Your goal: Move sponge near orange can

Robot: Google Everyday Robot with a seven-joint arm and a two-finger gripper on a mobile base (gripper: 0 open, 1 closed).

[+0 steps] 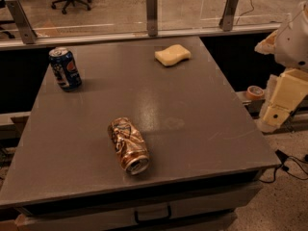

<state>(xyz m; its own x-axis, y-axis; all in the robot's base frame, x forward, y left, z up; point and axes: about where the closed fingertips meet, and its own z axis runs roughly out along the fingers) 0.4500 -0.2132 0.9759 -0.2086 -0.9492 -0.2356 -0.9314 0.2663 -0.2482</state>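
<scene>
While the sponge (pixel 173 55) lies well apart from the orange can (pixel 129 146), the pincer (pixel 283 101) hangs rightward, state unclear.

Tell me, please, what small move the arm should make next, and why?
Probably swing the tool, now off the table's right edge, leftward and toward the far side until it is above the sponge. The sponge lies ungrasped near the far edge, well apart from the orange can, which lies on its side near the front.
</scene>
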